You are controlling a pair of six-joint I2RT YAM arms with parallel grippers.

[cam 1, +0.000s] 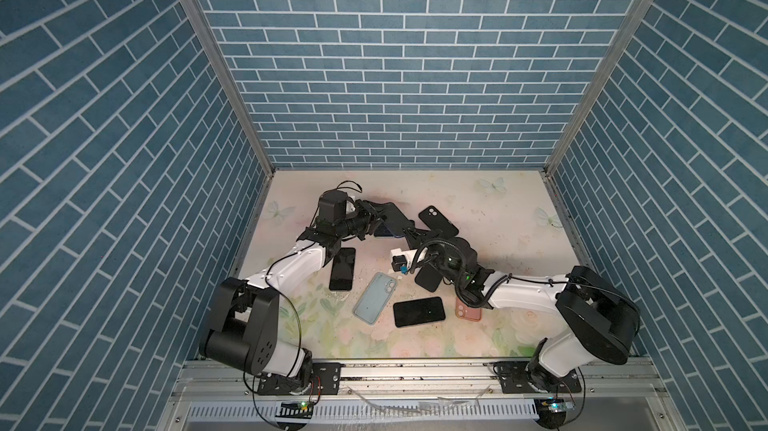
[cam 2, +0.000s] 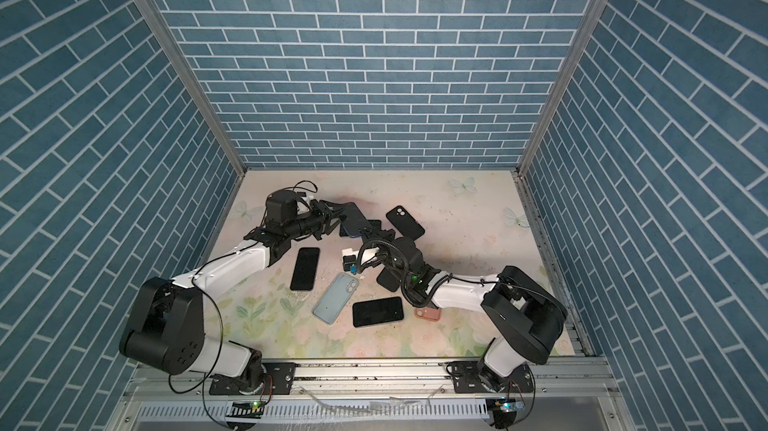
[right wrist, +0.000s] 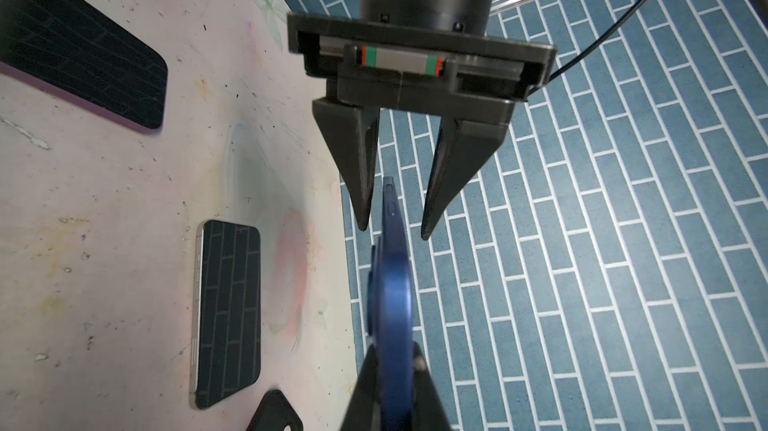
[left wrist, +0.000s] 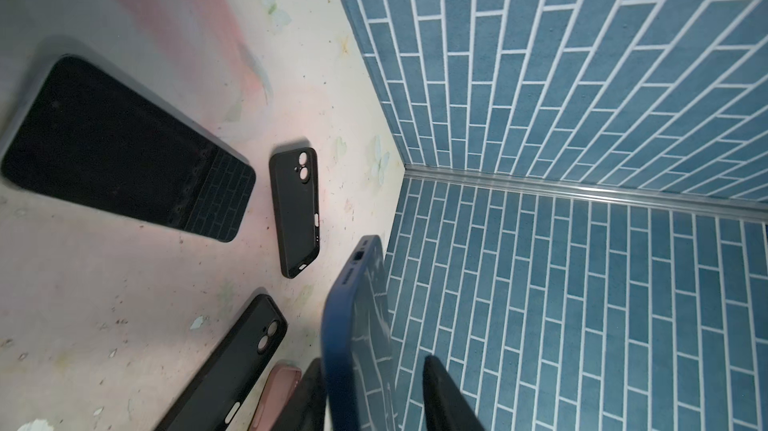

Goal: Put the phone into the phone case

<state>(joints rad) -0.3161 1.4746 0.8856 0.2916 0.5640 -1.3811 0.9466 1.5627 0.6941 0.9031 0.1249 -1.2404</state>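
A dark blue phone case [left wrist: 353, 325] with a glossy phone screen [left wrist: 374, 345] in it is held on edge above the table, seen in both top views [cam 1: 386, 233] [cam 2: 348, 234]. My right gripper [right wrist: 392, 350] is shut on one end of the case [right wrist: 390, 283]. My left gripper [right wrist: 392, 231] straddles the other end, with a gap showing beside the case, so it is open. In the left wrist view one finger [left wrist: 307, 400] lies against the case's back. The other finger [left wrist: 444, 400] stands off from the screen.
On the floral table [cam 1: 498, 208] lie three bare black phones [cam 1: 343, 269] [cam 1: 419, 311], a light blue case [cam 1: 376, 296], a pink case [cam 1: 468, 310] and two black cases [cam 1: 438, 221] [cam 1: 428, 279]. Brick walls close three sides.
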